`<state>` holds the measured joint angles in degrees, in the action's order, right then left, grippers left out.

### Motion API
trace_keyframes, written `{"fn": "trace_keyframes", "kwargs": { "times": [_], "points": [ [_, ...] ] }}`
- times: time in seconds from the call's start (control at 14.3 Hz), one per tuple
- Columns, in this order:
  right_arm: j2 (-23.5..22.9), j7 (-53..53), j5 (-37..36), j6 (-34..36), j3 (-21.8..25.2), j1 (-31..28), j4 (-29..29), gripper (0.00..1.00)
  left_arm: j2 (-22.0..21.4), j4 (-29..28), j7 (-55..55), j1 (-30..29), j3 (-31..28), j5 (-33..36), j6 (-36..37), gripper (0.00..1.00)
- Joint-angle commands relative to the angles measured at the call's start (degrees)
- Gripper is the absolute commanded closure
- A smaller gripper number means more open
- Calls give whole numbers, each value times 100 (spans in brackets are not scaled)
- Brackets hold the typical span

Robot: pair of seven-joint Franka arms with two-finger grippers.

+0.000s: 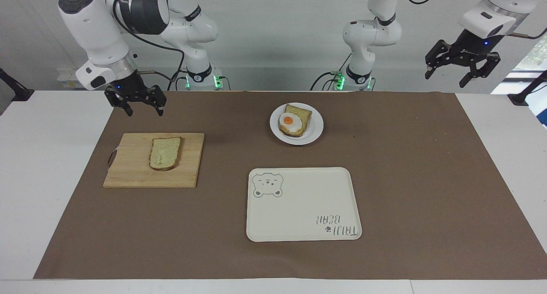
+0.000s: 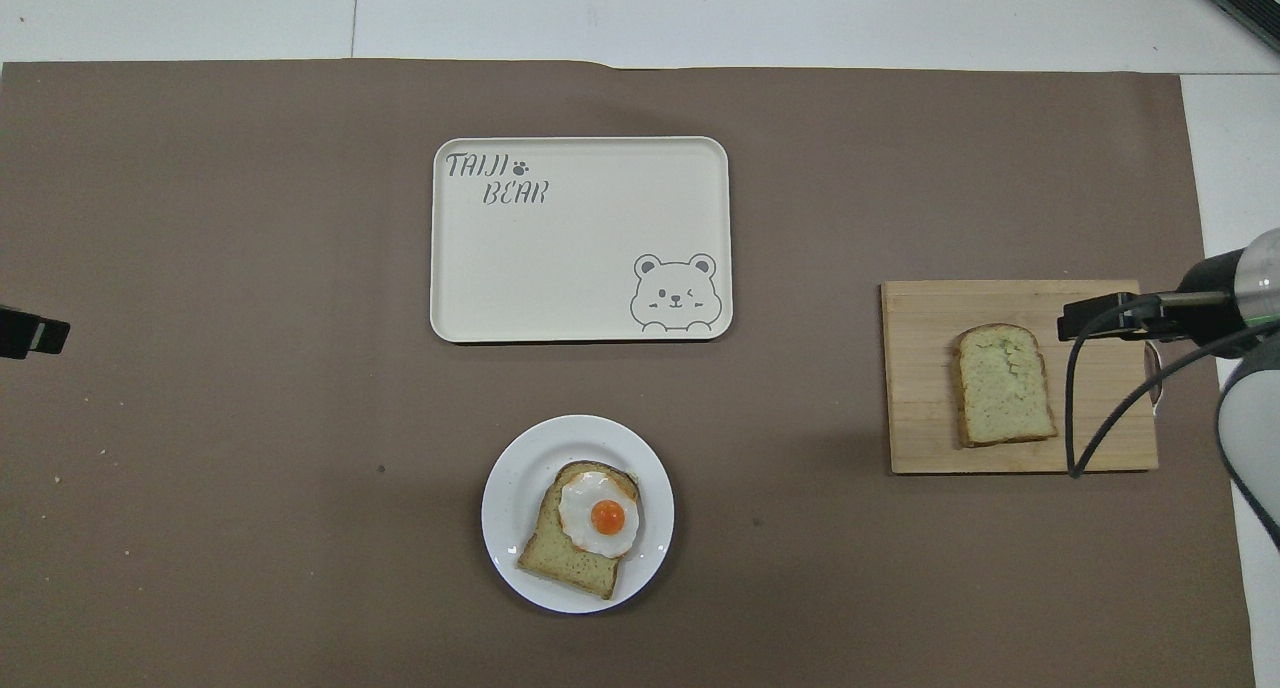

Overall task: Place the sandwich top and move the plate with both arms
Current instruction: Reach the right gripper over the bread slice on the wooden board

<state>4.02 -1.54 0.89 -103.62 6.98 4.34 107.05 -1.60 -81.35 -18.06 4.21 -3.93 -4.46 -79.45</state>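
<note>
The sandwich top [image 1: 165,153] [image 2: 1003,384], a plain speckled slice, lies flat on a wooden cutting board [image 1: 128,174] [image 2: 920,438]. The white plate [image 1: 314,133] [image 2: 505,488] bears a slice with a fried egg [image 1: 295,119] [image 2: 590,528]. My right gripper [image 1: 144,111] [image 2: 1100,320] hangs open and holds nothing. It is over the board's handle end and clear of the slice. My left gripper [image 1: 461,74] [image 2: 30,333] waits open, raised over the left arm's end of the table.
A cream tray with a bear drawing [image 1: 303,208] [image 2: 580,268] lies farther from the robots than the plate. A brown mat [image 1: 427,178] covers most of the table. The right arm's cable [image 2: 1090,408] droops over the board.
</note>
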Motion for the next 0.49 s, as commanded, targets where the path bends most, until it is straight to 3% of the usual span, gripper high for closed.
{"fn": "trace_keyframes", "kwargs": {
  "times": [0.0,0.42],
  "points": [
    [-102,-398,122,-343,-21,-82,272,0,-147,-153,14,27,-11,103,17,0],
    [-630,-1445,131,-1510,-13,-363,842,0,-147,-153,14,27,-11,103,17,0]
  ]
}}
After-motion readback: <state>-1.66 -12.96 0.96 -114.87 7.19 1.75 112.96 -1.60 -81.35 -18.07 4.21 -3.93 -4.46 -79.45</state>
